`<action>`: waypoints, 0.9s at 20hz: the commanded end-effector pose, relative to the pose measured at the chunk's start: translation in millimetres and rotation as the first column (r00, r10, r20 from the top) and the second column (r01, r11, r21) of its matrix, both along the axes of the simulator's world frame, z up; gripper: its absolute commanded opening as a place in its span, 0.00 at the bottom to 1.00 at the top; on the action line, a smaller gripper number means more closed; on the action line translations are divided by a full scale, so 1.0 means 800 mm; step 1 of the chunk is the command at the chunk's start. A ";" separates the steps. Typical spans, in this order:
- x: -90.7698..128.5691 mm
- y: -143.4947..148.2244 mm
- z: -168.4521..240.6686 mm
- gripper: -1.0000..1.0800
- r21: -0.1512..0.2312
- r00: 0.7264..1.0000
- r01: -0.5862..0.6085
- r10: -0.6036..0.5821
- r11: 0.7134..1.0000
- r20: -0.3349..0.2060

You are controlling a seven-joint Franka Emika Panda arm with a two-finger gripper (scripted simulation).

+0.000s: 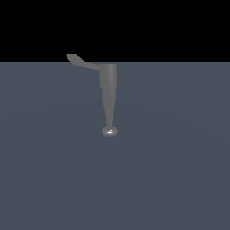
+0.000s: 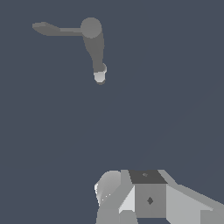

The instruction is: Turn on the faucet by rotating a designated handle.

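The faucet (image 1: 108, 81) is a dull-grey cylinder tapering to a thin stem that ends in a shiny rounded disc (image 1: 109, 131). Its handle (image 1: 83, 62), a thin bent lever with a flared tip, sticks out from the cylinder toward the exterior view's left. The wrist view shows the faucet (image 2: 94, 41) from above, with the handle (image 2: 54, 29) jutting sideways. White and grey blocks of my gripper (image 2: 148, 194) sit at that picture's edge, far from the faucet and touching nothing. Its fingers cannot be made out. The exterior view does not show the gripper.
A flat blue-grey floor (image 1: 170, 170) spreads all around the faucet, with a black background behind it. Nothing else is in view.
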State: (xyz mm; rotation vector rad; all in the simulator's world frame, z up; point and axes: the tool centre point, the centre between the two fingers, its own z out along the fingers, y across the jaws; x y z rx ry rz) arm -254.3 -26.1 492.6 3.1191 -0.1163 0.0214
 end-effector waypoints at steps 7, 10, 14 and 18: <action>0.004 -0.003 -0.002 0.00 0.001 1.000 0.015 -0.015 1.000 -0.004; 0.010 -0.001 -0.003 0.00 0.006 0.999 0.033 -0.033 0.999 -0.004; 0.023 0.002 -0.005 0.00 0.017 0.998 0.070 -0.070 0.997 -0.005; 0.040 0.006 -0.008 0.00 0.031 0.992 0.123 -0.122 0.992 -0.007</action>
